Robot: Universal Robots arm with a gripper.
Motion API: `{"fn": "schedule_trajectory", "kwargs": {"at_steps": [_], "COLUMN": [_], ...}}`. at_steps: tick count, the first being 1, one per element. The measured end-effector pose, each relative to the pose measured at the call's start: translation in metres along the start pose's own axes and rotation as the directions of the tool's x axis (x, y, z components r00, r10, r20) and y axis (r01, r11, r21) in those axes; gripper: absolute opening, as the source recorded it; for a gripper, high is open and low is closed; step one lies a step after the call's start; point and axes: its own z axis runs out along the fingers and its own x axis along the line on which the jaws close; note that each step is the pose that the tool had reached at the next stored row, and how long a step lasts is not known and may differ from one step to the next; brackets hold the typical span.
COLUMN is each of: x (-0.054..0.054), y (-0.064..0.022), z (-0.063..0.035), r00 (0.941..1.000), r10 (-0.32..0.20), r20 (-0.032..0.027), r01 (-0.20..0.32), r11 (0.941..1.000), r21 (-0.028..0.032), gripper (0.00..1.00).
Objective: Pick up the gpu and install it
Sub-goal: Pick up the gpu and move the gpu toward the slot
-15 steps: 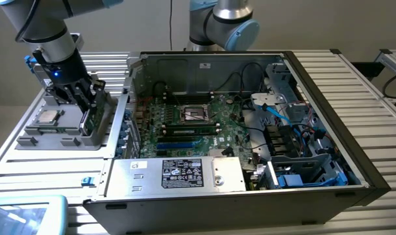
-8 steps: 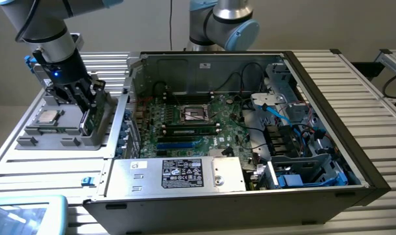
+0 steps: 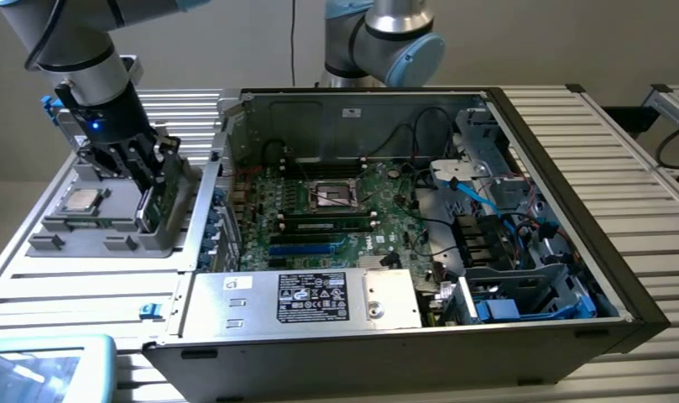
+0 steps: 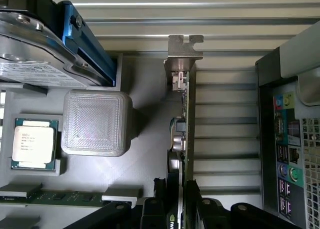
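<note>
On the exterior view's left, just beside the open computer case [image 3: 563, 210], a grey parts tray [image 3: 48, 243] lies on the slatted metal worktop [image 3: 619, 143], and the arm [image 3: 87, 59] reaches straight down over it. The gpu [image 3: 151, 208] stands on its long edge in the side of the tray nearest the case, its green board upright. The black fingers [image 4: 154, 211] sit over its upper edge, one against each face of the card, clenched on it and grasping it. I cannot tell whether the card's lower edge is seated in the tray or just clear of it. In the wrist view the card appears edge-on, with its silver end bracket [image 4: 184, 51] at the far end from the grip and small connectors along the board. A ribbed grey block [image 4: 97, 123] sits in the tray between the card and a processor chip [image 4: 32, 144], which lies flat in a square recess. A silver drive [image 4: 35, 59] with blue tabs rests near the block, and a long memory stick [image 4: 55, 198] lies close to the processor. The case's rear port panel [image 4: 287, 159] faces the tray, apart from the card. Inside the case lie the green motherboard [image 3: 316, 210], a labelled power supply [image 3: 316, 298] and blue cables [image 3: 473, 189].
</note>
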Motion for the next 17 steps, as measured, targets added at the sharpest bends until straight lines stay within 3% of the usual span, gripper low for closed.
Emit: {"fn": "schedule_trajectory", "kwargs": {"at_steps": [17], "x": [-0.001], "y": [0.0039], "z": [-0.058], "r00": [1.0], "r10": [0.0], "r20": [0.0], "r01": [0.0], "r11": [1.0], "r21": [0.0], "gripper": [0.28]}}
